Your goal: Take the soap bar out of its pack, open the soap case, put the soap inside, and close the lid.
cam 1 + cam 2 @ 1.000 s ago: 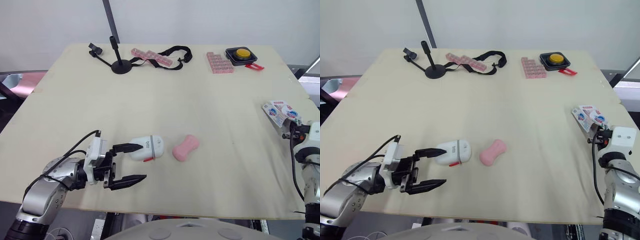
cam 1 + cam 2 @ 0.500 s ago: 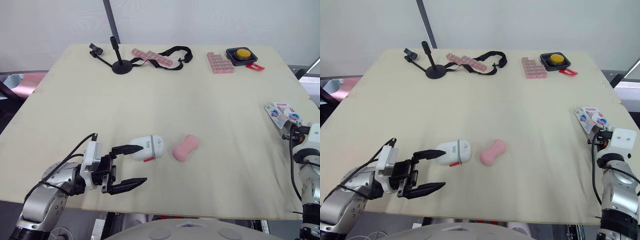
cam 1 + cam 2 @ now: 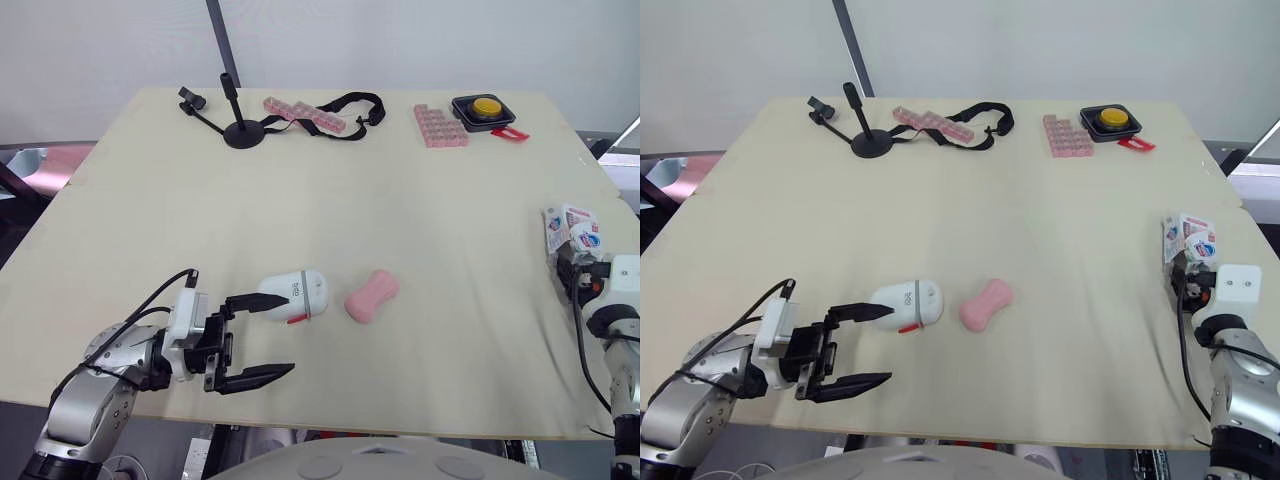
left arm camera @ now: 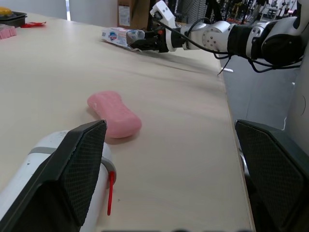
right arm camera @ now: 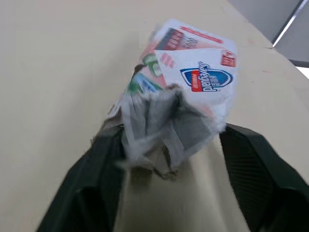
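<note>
Since one second ago, the right fingers have begun opening to release the crumpled end of the emptied pack. The left fingers stand apart, with one tip at the closed soap case. The soap bar lies just beyond the case. Unpacking appears complete, so opening the case comes next. The lid's hinge side cannot be made out.

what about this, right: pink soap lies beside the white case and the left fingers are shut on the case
No, the left fingers are open beside the white case, as the left eye view shows. The pink soap does lie beside it.
</note>
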{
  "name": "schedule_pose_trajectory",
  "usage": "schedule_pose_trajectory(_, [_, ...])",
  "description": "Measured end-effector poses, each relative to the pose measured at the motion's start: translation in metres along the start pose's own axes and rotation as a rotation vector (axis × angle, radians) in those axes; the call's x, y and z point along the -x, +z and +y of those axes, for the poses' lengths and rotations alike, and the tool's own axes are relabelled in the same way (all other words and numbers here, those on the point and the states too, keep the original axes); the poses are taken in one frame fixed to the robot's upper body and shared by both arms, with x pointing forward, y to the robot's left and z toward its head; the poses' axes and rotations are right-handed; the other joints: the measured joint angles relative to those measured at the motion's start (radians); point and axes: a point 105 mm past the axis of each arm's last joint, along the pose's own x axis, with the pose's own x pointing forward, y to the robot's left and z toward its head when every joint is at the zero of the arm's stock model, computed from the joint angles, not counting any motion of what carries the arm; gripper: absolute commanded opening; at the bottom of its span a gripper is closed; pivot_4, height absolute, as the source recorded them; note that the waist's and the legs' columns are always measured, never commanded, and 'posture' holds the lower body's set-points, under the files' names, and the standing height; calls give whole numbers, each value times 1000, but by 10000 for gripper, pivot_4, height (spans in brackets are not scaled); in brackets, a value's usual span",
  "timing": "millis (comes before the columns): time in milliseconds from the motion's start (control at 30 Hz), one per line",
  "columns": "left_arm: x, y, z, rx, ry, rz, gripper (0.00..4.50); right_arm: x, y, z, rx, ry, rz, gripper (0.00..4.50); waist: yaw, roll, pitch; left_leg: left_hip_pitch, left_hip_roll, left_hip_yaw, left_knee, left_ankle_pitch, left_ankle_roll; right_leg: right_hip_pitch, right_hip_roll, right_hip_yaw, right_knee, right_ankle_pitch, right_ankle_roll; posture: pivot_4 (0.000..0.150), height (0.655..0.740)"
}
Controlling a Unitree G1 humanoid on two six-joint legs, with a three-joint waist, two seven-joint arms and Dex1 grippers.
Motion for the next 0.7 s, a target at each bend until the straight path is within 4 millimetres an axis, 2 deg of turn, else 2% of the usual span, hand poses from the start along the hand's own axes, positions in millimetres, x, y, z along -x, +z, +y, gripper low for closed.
schedule_pose_trajectory(33, [-1,0,0,0,-3,-1,45000,2,0,0,7,6,-4,44159,0,0,0,0,0,0,0,0,0,0,0,0,0,0,0,1500,7395])
schedule_pose_trajectory(67, [-1,0,0,2,-3,-1,45000,3,1,0,13,9,-6,44731,0,0,0,0,0,0,0,0,0,0,0,0,0,0,0,1500,7395])
schedule_pose_trajectory(233, [-1,-3,3,13,-1,1,45000,12,1,-5,57,30,-21,44731,1,0,0,0,0,0,0,0,1,0,0,0,-1,0,0,1500,7395])
schedule_pose_trajectory(333, [-2,-3,4,9,-3,2,45000,19,8,-11,86,45,-82,44731,0,0,0,0,0,0,0,-1,2,0,0,0,-1,0,0,1500,7395])
schedule_pose_trajectory(433, [-3,-2,5,5,-5,3,45000,21,26,-18,120,71,-174,44731,-3,1,-1,1,0,0,0,-2,4,1,0,0,-1,0,0,1500,7395])
schedule_pose_trajectory(533, [-3,-3,5,7,-3,5,45000,19,54,-17,156,148,-291,44731,-5,1,-1,1,0,0,-1,-2,4,2,0,0,-1,0,0,1500,7395])
schedule_pose_trajectory(633, [-3,-3,9,12,3,11,45000,15,82,-5,179,269,-392,44731,-6,1,-1,1,0,0,-1,-2,5,3,0,0,-1,0,0,1500,7395])
schedule_pose_trajectory(700, [-2,-3,12,20,8,22,45000,14,95,15,183,404,-436,44731,-6,1,-1,1,0,0,0,-2,5,3,0,0,-1,0,0,1500,7395])
